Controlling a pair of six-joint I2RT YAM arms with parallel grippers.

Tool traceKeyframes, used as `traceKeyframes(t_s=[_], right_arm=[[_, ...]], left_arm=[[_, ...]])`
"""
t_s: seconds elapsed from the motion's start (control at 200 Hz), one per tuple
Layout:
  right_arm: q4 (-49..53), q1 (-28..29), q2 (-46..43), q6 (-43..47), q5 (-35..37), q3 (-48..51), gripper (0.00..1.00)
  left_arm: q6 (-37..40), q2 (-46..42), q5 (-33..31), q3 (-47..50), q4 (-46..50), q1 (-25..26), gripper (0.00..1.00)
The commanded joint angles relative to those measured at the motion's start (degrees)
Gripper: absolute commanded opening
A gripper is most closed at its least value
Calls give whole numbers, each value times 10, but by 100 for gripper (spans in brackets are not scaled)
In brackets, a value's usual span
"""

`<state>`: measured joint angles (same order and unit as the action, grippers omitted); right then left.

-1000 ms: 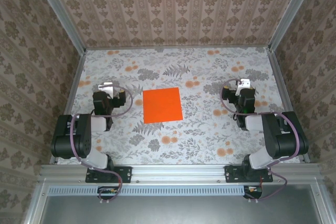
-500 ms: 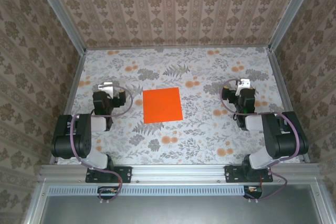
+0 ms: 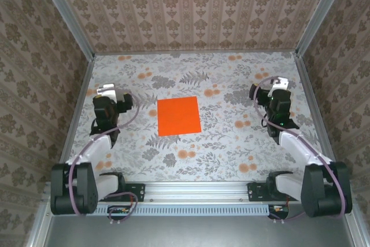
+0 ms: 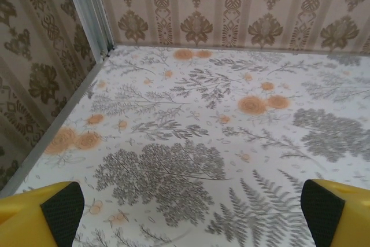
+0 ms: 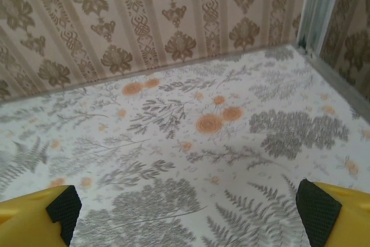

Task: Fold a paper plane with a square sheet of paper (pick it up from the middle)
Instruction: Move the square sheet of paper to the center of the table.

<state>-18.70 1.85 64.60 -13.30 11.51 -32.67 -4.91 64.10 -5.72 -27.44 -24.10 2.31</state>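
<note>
Right now your square sheet of paper lies flat, uncreased, mid-table on floral cloth. Left gripper sits left of sheet, well apart from it. Right gripper sits far right, also well apart. Your wrist views: both grippers' fingers spread wide, patterned cloth between them.

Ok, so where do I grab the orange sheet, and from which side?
The square sheet of paper lies flat on the table with no lifted edge, so a sideways approach would probably find nothing to catch. Better to come straight down on its middle and pinch up a ridge. The open left gripper looks nearer than the right gripper.
</note>
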Motion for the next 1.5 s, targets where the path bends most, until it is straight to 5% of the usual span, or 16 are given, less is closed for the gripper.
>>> traceKeyframes(t_s=[0.0,0.14,0.32,0.495,0.705,1.1,1.495], right_arm=[[250,8,-19,-131,4,-81,100],[334,51,-6,-173,-97,-128,100],[359,215,19,-177,-83,-142,100],[348,348,105,-209,-59,-178,100],[390,455,308,-212,-35,-327,100],[449,496,553,-212,-83,-563,100],[471,491,553,-193,-85,-484,100]], left_arm=[[-88,-54,0,-65,210,14,100],[-160,-109,47,-112,359,20,100],[-216,-146,106,-136,482,23,100],[-212,-172,139,-127,510,23,100],[-199,-170,149,-127,507,24,100],[-192,-148,155,-128,500,24,100],[-189,-121,163,-133,499,24,100]])
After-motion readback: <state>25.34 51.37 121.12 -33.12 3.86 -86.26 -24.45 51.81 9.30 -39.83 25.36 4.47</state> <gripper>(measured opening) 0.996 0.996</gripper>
